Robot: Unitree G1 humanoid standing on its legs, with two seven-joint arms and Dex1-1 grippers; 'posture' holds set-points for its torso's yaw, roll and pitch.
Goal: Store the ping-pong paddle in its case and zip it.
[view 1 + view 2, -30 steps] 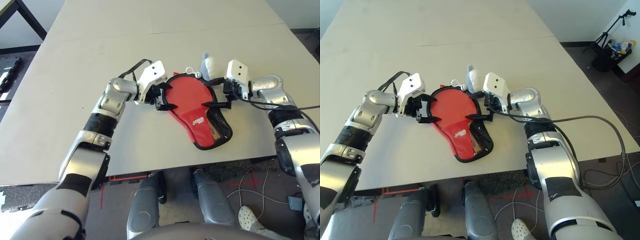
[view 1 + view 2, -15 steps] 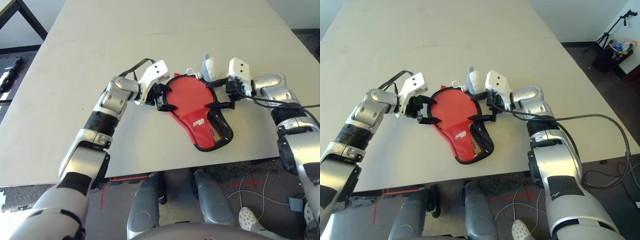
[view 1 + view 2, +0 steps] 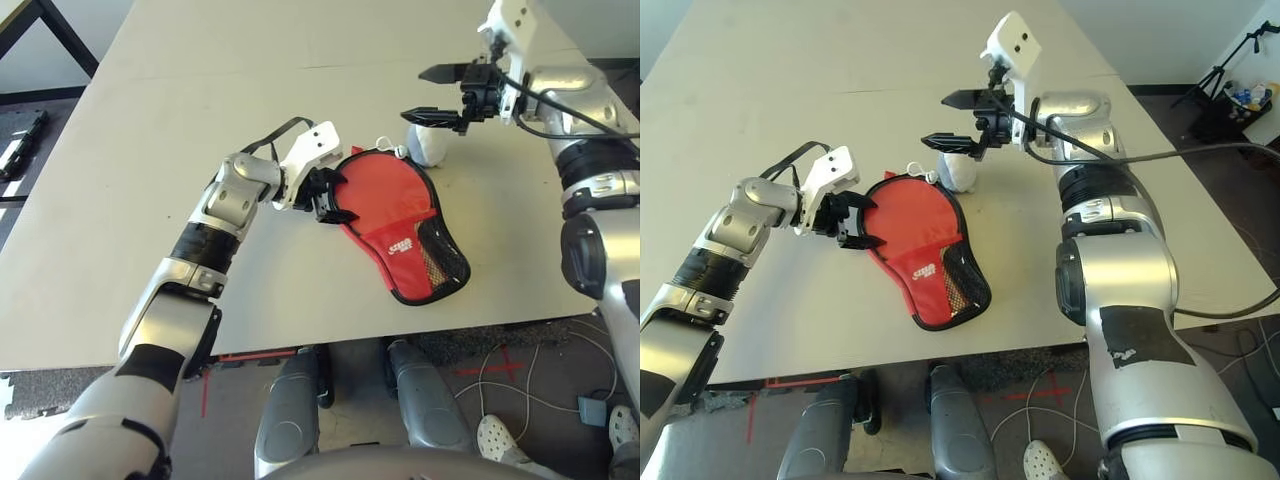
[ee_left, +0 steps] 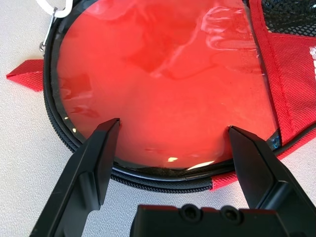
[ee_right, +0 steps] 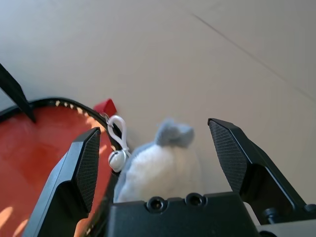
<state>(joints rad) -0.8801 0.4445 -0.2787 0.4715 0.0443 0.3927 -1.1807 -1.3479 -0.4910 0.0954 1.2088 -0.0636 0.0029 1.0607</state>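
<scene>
Now, case: you see the red paddle-shaped case (image 3: pixel 400 225) lying flat on the beige table (image 3: pixel 200 120), near its front edge, round end toward the left arm, narrow end with the black mesh patch (image 3: pixel 440 258) and white logo (image 3: pixel 399 244) pointing to the table's front edge
Ping-pong paddle: your left wrist view shows the glossy red face of the ping-pong paddle (image 4: pixel 163 89) inside the case's black zipper rim (image 4: pixel 163 181); its handle is hidden, so you cannot tell how far in it sits
Zipper: the rim by the left fingers lies closed, with the red face showing through the clear window inside it
Plush charm: the grey-white plush charm (image 3: pixel 425 142) rests on the table just beyond the case's round end, joined to it by a white clip (image 5: pixel 118 129) with a small bell (image 5: pixel 115 159)
Left gripper: your left gripper (image 3: pixel 330 198) sits low at the round end of the case, fingers spread wide, the tips over the rim, gripping nothing
Right gripper: your right gripper (image 3: pixel 432 95) hangs raised above the table, over the charm and well clear of the case, its two black fingers (image 3: pixel 962 99) spread wide and empty
</scene>
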